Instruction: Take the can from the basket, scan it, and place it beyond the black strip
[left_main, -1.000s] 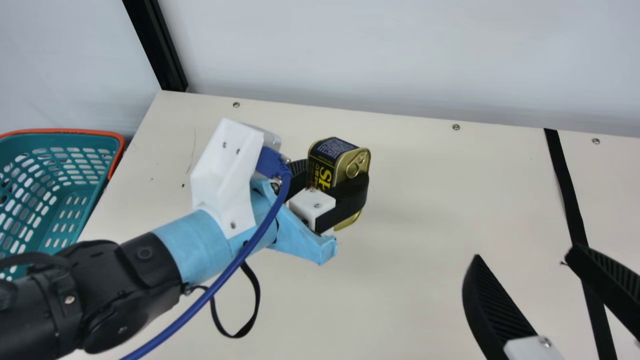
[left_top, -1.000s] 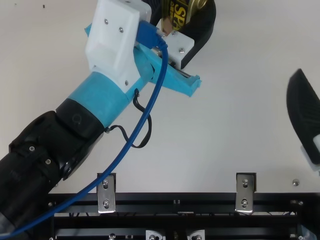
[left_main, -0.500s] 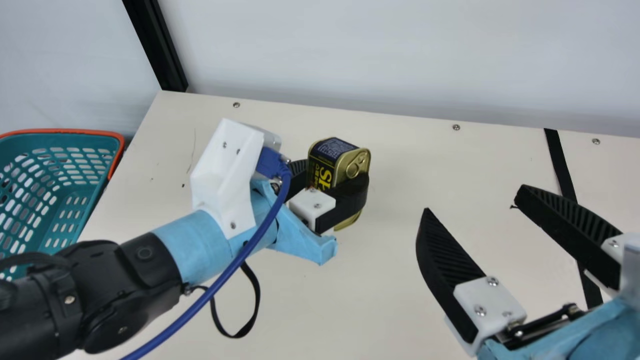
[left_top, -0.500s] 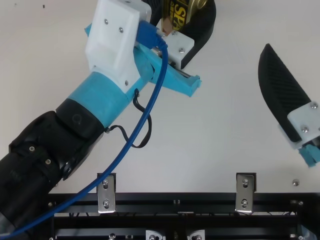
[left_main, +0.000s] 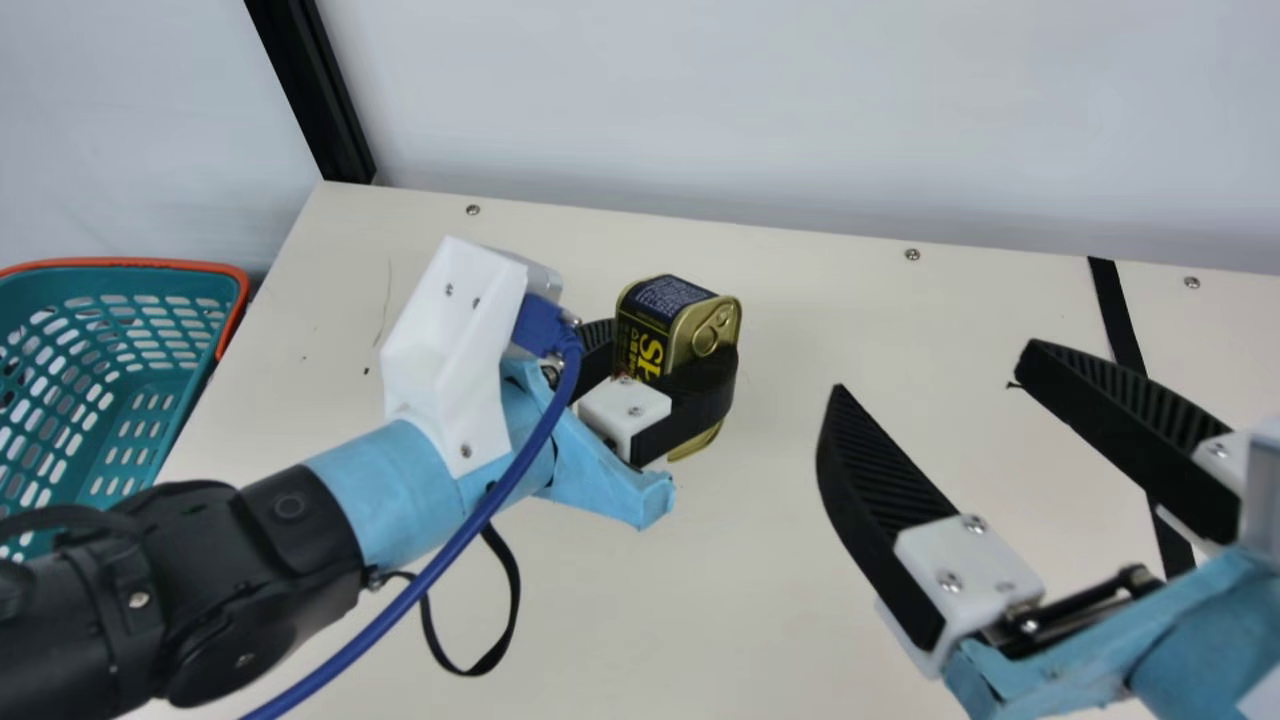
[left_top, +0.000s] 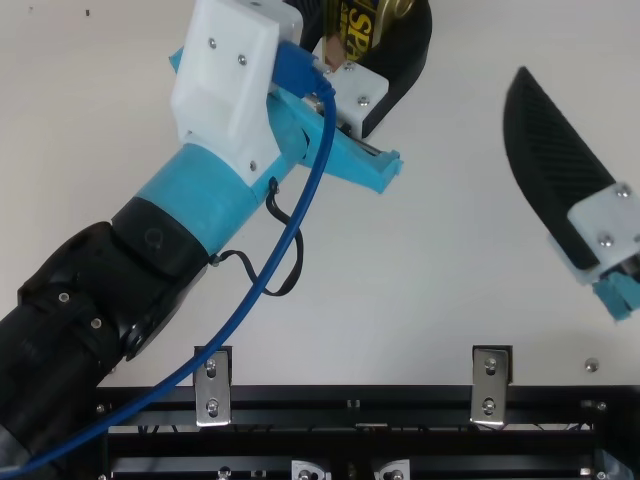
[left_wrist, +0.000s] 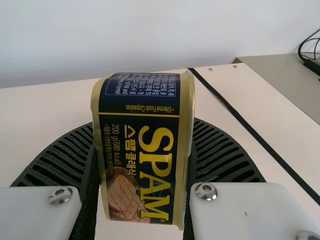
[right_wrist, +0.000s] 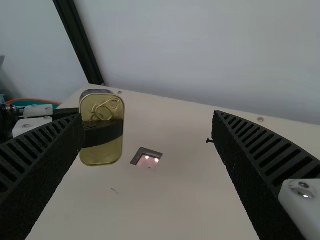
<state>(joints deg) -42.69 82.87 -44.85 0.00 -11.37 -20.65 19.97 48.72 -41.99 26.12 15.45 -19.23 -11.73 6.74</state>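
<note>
Can (left_main: 682, 318), clasped in left claw (left_wrist: 145, 130); ring-pull end (right_wrist: 104, 107) faces right claw (left_main: 932, 367), apart from it, spread and unladen, presumably so presented for handing across.

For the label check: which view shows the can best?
Left wrist view: the whole printed side of the can, held by the left tool. Main view: printed side and ring-pull end, both partly behind the tool. Right wrist view: ring-pull end, a finger across it. Top view: cut off at the upper edge.
</note>
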